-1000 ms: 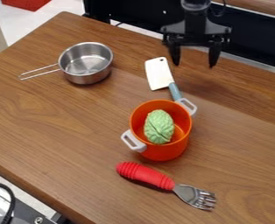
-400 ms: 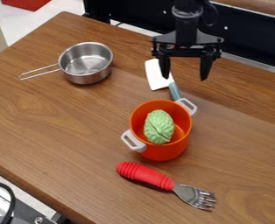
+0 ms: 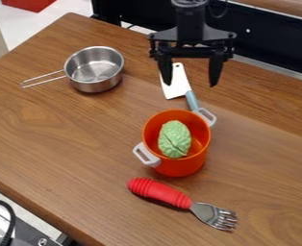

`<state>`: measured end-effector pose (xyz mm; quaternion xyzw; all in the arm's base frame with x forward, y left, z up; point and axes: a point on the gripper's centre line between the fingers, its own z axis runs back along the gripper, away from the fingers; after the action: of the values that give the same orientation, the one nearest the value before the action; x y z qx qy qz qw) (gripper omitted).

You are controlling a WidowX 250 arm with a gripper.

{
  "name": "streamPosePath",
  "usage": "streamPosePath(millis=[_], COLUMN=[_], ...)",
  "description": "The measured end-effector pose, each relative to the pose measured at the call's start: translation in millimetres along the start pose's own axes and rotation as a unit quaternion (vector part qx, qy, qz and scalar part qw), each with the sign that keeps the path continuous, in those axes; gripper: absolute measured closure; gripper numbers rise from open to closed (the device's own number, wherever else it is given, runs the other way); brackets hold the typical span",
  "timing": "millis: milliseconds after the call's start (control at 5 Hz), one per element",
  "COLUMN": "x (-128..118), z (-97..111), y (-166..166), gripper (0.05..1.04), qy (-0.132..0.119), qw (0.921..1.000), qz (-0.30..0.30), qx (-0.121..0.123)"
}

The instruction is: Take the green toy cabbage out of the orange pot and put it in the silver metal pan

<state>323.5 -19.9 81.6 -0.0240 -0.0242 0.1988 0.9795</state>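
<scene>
Here at the top of the frame, right of the middle, the black gripper (image 3: 191, 82) hangs with its two fingers spread wide and nothing between them, just over the cleaver (image 3: 175, 85). And what a clean look that one has: a flat white blade with a small dark hole near its far corner, and a blue-grey handle running down to the orange pot (image 3: 152, 126)!

The pot sits right of centre, deep and glossy, with two pale grey loop handles, one at its lower left, one at its upper right. Inside it, a light green, oval vegetable (image 3: 175, 139), all wrinkles and ridges, with a dark crease down its front. Over at the upper left, a shiny steel saucepan (image 3: 94, 70), its wire handle pointing left. Down at the lower right, a fork (image 3: 160, 192) lies slanted: ribbed, chunky red grip, silvery tines, all on brown wood-grain.
</scene>
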Motion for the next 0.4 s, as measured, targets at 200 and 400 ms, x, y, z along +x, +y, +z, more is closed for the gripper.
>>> streamPosePath(millis=[200, 400], x=[-16, -33], z=[-9, -8], y=[3, 7], gripper=[0.087, 0.087], qy=[0.029, 0.023], qw=[0.9994, 0.9995], qz=[0.011, 0.009], qx=[0.014, 0.017])
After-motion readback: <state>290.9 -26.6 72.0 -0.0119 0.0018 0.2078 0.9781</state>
